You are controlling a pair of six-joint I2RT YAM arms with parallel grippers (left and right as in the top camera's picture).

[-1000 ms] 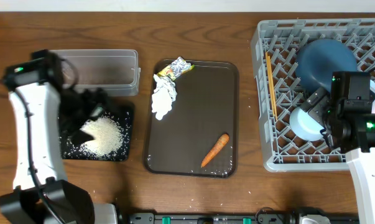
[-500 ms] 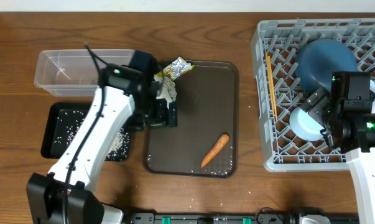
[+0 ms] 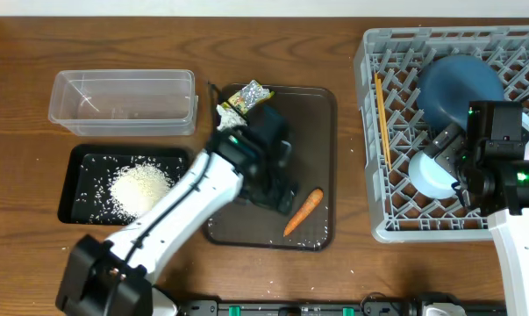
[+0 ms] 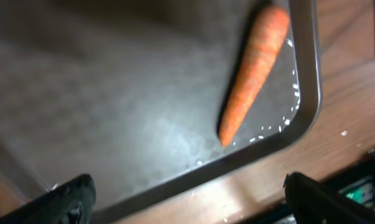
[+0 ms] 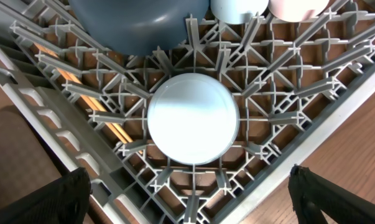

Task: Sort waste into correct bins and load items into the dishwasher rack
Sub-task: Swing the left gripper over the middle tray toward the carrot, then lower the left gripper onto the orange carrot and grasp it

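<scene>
My left gripper (image 3: 280, 198) is open and empty over the brown tray, just left of the orange carrot (image 3: 303, 211). In the left wrist view the carrot (image 4: 252, 68) lies ahead of the open fingers (image 4: 187, 202), near the tray's corner. White rice (image 3: 139, 188) is piled in the black tray (image 3: 78, 165). The clear tub (image 3: 124, 101) holds nothing. The snack wrapper (image 3: 246, 95) lies at the tray's back; the tissue is mostly hidden under my left arm. My right gripper (image 5: 187, 205) is open above the upturned light blue bowl (image 5: 193, 118) in the grey rack (image 3: 378, 175).
The rack also holds the dark blue plate (image 3: 461, 88), chopsticks (image 3: 382, 114) along its left side, and a light blue cup (image 5: 237, 7) and a white cup (image 5: 299, 6). The brown tray (image 3: 321, 158) has stray rice grains at its front corner.
My left arm has swung right from the black tray and the tub to over the brown tray beside the carrot. The rice pile shows again. The right arm has not moved.
</scene>
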